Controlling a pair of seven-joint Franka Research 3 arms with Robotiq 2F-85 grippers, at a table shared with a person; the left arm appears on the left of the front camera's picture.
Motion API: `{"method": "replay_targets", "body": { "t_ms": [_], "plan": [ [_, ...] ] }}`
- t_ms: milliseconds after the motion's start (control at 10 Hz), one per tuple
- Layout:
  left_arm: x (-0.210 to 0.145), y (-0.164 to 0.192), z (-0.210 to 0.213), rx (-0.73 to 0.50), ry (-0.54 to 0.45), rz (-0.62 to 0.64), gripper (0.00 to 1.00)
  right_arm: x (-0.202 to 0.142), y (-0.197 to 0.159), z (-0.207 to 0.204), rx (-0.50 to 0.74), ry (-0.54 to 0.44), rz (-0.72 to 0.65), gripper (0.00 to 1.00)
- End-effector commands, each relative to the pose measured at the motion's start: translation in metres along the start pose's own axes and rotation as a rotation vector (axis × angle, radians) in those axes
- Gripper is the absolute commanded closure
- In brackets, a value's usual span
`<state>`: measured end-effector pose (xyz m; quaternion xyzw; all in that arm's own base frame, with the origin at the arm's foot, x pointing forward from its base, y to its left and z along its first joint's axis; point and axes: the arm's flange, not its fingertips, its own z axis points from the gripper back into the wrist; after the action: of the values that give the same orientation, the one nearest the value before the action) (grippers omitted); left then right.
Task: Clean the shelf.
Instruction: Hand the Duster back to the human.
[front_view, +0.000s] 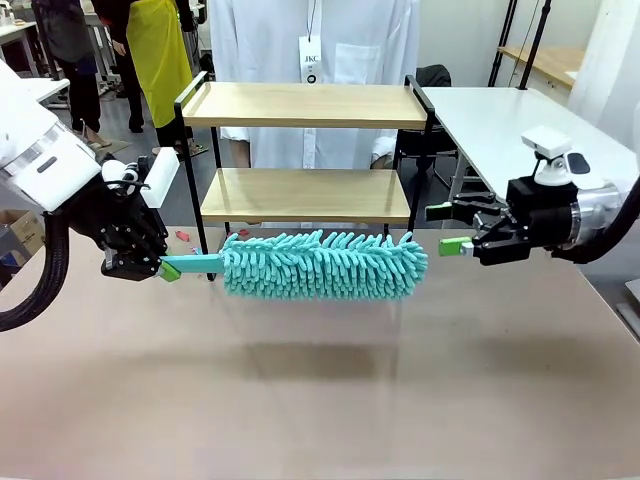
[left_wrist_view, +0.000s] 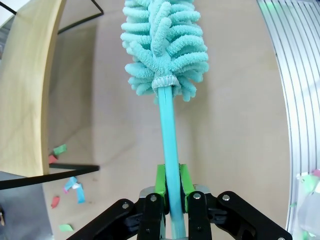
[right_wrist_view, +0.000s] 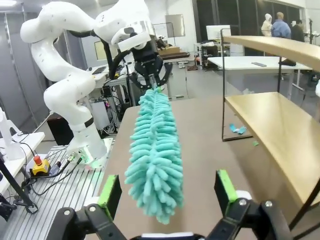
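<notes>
Duster held level before the shelf, ready for a sweep.

The teal duster is clamped by its handle in the left gripper; the right gripper is spread wide, empty, near its tip. The head should be raised onto a board and drawn along it. The shelf stands at the far edge of the tan tabletop, paper scraps beneath.

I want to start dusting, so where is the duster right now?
In the front view the duster hangs level above the table, in front of the shelf, its handle clamped in the left gripper.
</notes>
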<state>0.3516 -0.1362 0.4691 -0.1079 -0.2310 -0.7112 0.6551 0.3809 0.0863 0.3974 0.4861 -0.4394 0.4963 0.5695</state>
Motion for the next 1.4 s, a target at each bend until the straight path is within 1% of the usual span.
{"method": "replay_targets", "body": {
  "t_ms": [0,200,700,1000,1300],
  "plan": [
    [0.002,0.0,0.003,-0.001,-0.024,0.013,0.87,-0.008,0.002,-0.013,0.008,-0.024,0.037,0.0],
    [0.002,0.0,0.003,-0.001,-0.024,0.013,0.87,-0.018,0.0,-0.026,0.042,-0.033,0.022,0.0],
    [0.002,0.0,0.003,-0.001,-0.024,0.013,0.87,-0.035,-0.008,-0.052,0.059,-0.052,0.007,0.0],
    [0.002,0.0,0.003,-0.001,-0.024,0.013,0.87,-0.035,-0.011,-0.073,0.088,-0.072,0.005,0.0],
    [0.002,0.0,0.003,-0.001,-0.024,0.013,0.87,-0.036,-0.011,-0.094,0.149,-0.067,-0.012,0.0]
  ]
}}
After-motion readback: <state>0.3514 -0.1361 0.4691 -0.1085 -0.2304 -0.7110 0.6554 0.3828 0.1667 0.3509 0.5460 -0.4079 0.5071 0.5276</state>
